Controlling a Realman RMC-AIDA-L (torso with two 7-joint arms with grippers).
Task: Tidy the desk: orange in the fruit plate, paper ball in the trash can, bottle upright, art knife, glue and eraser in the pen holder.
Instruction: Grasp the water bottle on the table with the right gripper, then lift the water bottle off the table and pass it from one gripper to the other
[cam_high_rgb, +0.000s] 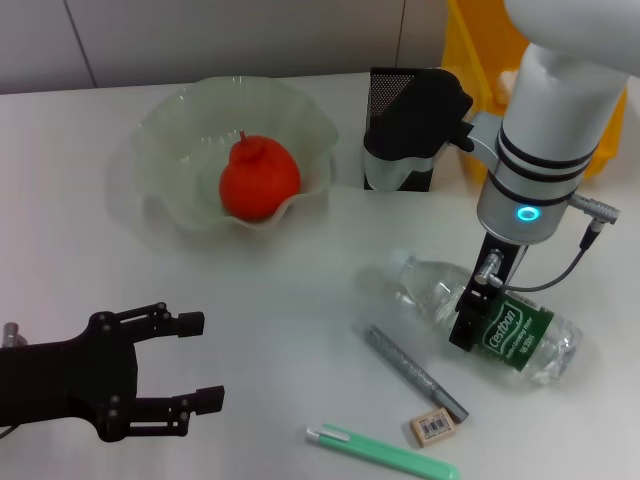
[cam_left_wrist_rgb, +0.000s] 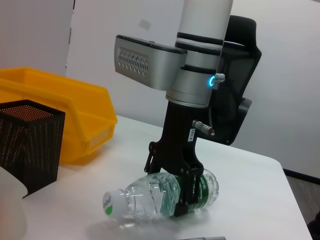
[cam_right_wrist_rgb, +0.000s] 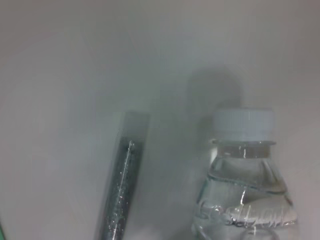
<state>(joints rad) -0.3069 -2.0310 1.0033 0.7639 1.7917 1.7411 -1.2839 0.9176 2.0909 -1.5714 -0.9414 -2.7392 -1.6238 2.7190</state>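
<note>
Head looks down; wrists sit low — all share the bottle (cam_high_rgb: 480, 320).

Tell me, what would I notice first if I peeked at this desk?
Probably the bright orange sitting in the wavy fruit plate at the back of the desk. Next, the right gripper reaching down with its fingers around the bottle, which lies on its side near the front. The open left gripper waits off to the left.
</note>
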